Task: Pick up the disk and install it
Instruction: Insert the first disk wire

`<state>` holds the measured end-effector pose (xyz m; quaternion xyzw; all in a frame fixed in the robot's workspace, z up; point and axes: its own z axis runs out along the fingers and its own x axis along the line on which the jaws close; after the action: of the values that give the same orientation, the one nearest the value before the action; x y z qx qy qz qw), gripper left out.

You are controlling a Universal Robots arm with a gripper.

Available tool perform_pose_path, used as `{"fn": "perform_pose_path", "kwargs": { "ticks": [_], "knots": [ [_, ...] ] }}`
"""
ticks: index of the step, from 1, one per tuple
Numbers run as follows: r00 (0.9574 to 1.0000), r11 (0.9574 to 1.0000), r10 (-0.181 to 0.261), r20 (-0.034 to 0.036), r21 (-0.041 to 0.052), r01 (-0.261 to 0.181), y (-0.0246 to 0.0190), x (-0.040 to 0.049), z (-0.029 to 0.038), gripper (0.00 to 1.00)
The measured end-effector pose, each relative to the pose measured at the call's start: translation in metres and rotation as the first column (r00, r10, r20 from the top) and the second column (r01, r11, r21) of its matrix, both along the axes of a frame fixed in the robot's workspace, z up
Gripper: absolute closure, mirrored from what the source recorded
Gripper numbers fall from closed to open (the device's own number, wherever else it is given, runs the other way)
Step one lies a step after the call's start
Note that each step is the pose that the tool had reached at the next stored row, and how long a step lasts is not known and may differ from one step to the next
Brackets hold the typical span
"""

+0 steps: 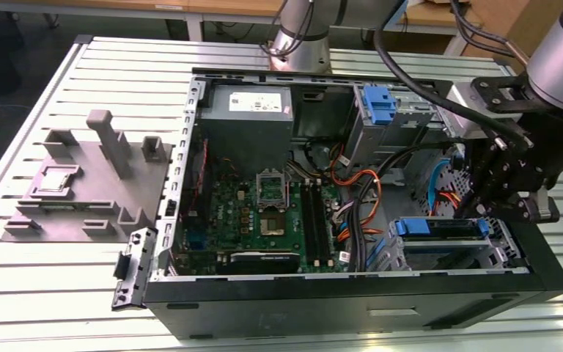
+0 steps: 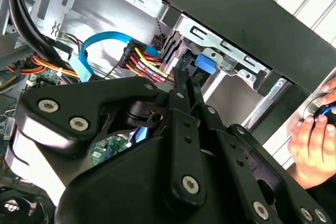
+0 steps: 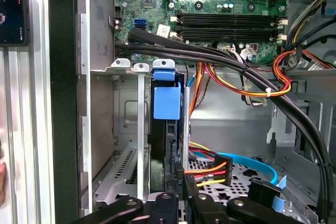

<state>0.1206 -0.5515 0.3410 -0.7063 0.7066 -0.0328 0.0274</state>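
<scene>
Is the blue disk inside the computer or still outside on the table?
Inside. In the exterior view the disk sits edge-on in the metal bay of the open computer case, with the gripper just above it.

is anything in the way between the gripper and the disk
Nothing visible does. In the first wrist view the gripper is right at the edge of the disk; the red and yellow wires run beside it, not between.

The slatted table (image 1: pixel 96 66) carries the open computer case (image 1: pixel 360 293) under the arm and a grey fixture (image 1: pixel 81 180) well away from it.
</scene>
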Motion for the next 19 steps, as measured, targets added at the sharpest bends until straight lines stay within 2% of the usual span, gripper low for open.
{"fn": "perform_pose_path", "kwargs": {
  "ticks": [19],
  "knots": [
    [0.9996,0.9996,-0.028,-0.0001,0.0005,0.028,-0.0022,-0.0011,-0.0059,0.83]
  ]
}}
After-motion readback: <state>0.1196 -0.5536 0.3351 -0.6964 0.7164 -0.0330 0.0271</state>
